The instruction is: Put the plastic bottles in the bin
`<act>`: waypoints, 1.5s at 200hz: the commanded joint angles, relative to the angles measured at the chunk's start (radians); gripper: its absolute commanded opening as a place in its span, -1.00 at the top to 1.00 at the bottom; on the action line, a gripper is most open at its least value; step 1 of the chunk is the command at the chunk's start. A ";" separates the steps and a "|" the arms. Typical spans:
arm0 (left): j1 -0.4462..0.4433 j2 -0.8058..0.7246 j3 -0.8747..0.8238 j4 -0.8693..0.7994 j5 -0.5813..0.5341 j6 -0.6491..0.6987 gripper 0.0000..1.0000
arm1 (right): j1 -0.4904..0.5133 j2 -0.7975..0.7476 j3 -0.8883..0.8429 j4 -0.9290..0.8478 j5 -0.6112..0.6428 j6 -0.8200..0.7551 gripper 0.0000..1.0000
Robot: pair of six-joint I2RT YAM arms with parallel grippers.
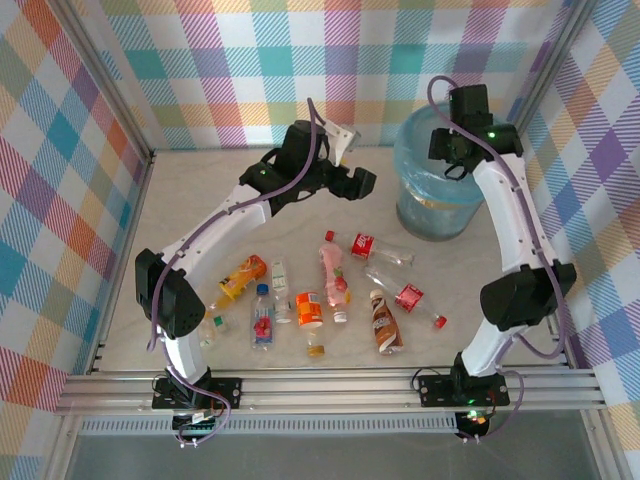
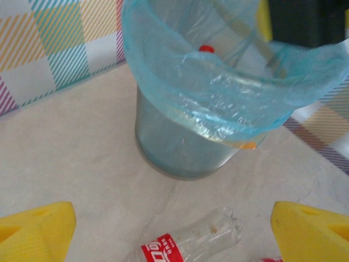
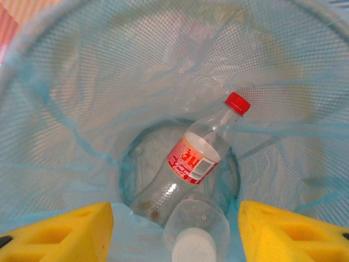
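Two bottles (image 3: 192,164) are inside the bin (image 1: 430,215), which stands at the table's (image 1: 200,200) far right, under my right gripper (image 3: 175,215). My left gripper (image 1: 368,183) hangs just left of it; the other bottles (image 1: 309,309) lie scattered nearer, between my bases (image 1: 195,385).

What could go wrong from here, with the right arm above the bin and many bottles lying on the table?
1. The open left tool hovers over a clear red-label bottle lying close to the bin; a grasp there may bump the bin.
2. The open right tool hangs over the loose blue liner, which might snag on it.
3. The bottles on the table lie close together, so a grasp may knock neighbours away.
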 commanded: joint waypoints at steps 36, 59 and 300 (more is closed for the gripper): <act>0.003 -0.162 -0.075 -0.216 -0.161 -0.037 -0.84 | 0.056 -0.208 0.004 0.002 -0.070 0.037 -0.24; 0.016 -0.223 -0.108 -0.340 -0.254 -0.086 -0.84 | 0.138 -0.274 -0.048 0.045 -0.085 0.022 -0.22; -0.094 -0.136 -0.344 -0.463 -0.100 -0.638 -0.74 | 0.389 -0.532 -0.795 0.207 -0.209 0.206 -0.21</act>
